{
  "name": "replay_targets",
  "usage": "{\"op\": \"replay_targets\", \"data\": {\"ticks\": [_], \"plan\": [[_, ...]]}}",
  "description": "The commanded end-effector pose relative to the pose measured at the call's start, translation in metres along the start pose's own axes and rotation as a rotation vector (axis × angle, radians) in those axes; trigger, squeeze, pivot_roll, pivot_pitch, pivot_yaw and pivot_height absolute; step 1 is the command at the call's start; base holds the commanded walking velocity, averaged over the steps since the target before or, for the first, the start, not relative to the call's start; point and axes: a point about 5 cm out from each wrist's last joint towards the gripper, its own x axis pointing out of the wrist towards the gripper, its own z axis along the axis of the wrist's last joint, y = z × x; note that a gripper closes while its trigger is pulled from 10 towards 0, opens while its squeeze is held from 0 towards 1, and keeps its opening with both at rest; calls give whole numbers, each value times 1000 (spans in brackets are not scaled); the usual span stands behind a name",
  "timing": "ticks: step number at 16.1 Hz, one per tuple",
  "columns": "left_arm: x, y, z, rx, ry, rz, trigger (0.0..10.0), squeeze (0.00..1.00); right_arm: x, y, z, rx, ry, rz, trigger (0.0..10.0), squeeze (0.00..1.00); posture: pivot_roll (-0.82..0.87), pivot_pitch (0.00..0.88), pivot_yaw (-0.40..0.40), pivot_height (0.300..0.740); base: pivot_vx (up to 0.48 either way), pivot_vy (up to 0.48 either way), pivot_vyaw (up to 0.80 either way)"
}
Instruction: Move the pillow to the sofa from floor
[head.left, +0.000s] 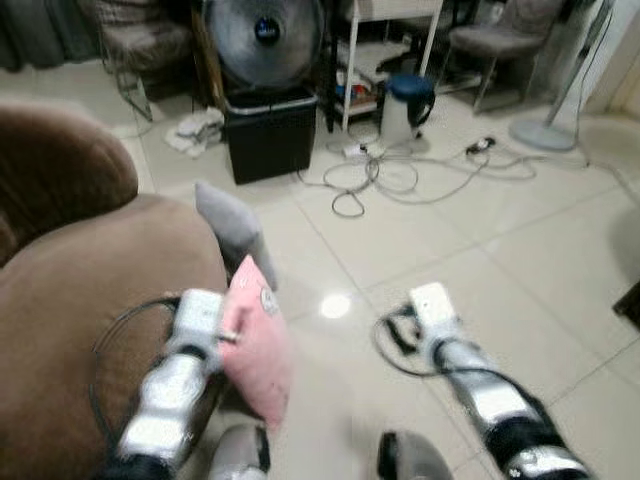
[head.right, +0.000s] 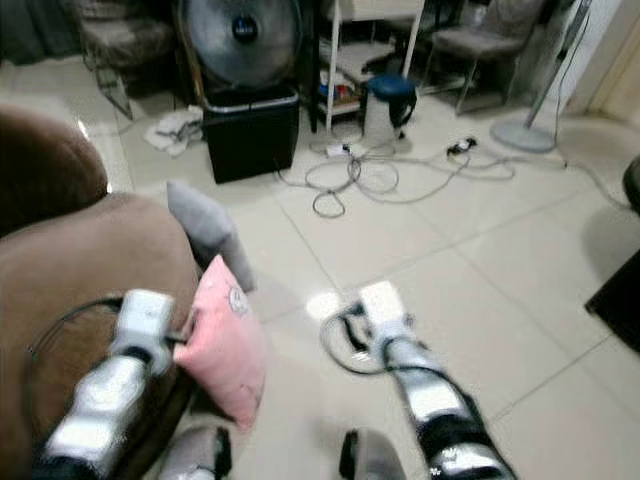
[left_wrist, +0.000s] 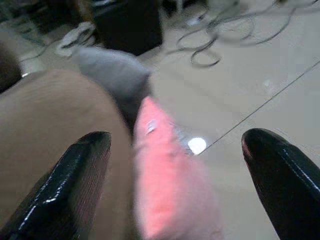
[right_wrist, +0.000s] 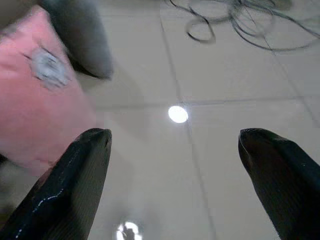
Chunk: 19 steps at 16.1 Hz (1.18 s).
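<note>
Beside the brown sofa (head.left: 90, 290), I see the pink pillow (head.left: 257, 345) standing on edge on the tiled floor (head.left: 450, 250), leaning against the sofa's side, with a grey pillow (head.left: 230, 225) just behind it. My left gripper (left_wrist: 175, 190) has its fingers spread wide, the pink pillow between them but not gripped. My right gripper (right_wrist: 175, 185) is likewise spread, above bare tile just beside the pink pillow.

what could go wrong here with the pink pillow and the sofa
The left pincer is open astride the pink pillow, which leans upright against the brown sofa; closing off-centre could pinch only an edge and let it slip. The grey pillow right behind it might get dragged along or knocked over.
</note>
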Motion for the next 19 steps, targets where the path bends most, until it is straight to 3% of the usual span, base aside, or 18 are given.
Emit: {"op": "replay_targets", "data": {"ticks": [1,6,9,19], "plan": [[0,8,-1,19,10,21,10000,0,3,3,8,-3,-32,5,10000,0,37,0,-35,627,300,0,0],[2,11,-1,24,13,25,10000,0,5,4,8,-42,-27,24,10000,0,43,0,-33,627,301,0,155],[4,12,1,27,7,23,10000,0,5,2,6,0,-16,-6,10000,0,43,0,-33,627,303,0,267],[6,11,5,39,-2,4,10000,0,8,4,7,-3,-17,3,10000,0,56,0,-37,627,302,0,0]]}}
